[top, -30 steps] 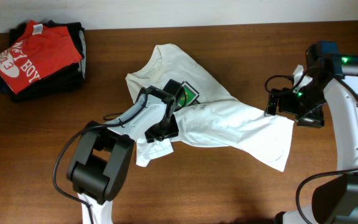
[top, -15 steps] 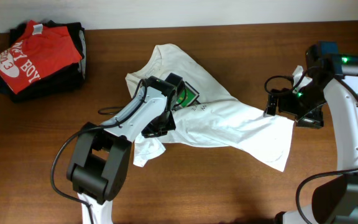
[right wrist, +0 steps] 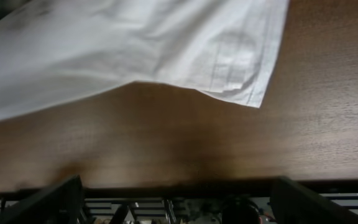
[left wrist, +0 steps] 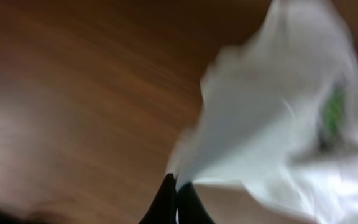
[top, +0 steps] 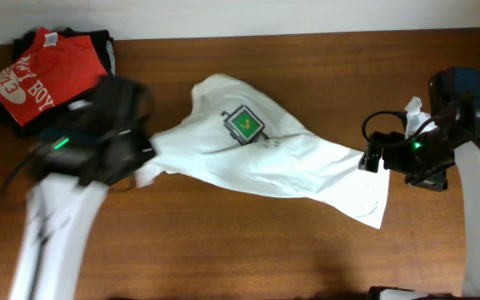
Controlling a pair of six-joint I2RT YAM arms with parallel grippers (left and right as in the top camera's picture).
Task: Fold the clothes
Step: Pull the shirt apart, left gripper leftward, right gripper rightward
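**White tee sprawled mid-table, left pincer on its edge**

So the white T-shirt (top: 290, 162) is lying crumpled in a diagonal across the middle of the wooden table (top: 223, 250), print side up. You can see the little green-and-black square print (top: 244, 123) near its upper left. The left gripper (left wrist: 174, 186) has its fingers pressed together on a pinch of the shirt's left edge, and the fabric fans out from that point in the wrist view. The left arm (top: 82, 150) is one big blur from overhead. It sits between the shirt and the pile in the far left corner and hides part of that pile.

The pile is a red T-shirt (top: 36, 75) with white lettering lying on dark folded garments (top: 100, 46), well apart from the white tee.

The right gripper (top: 372, 158) is just beside the shirt's right end with its jaws spread wide and nothing in them. Its own camera shows bare wood below, with the hem (right wrist: 241, 81) lying ahead of it.
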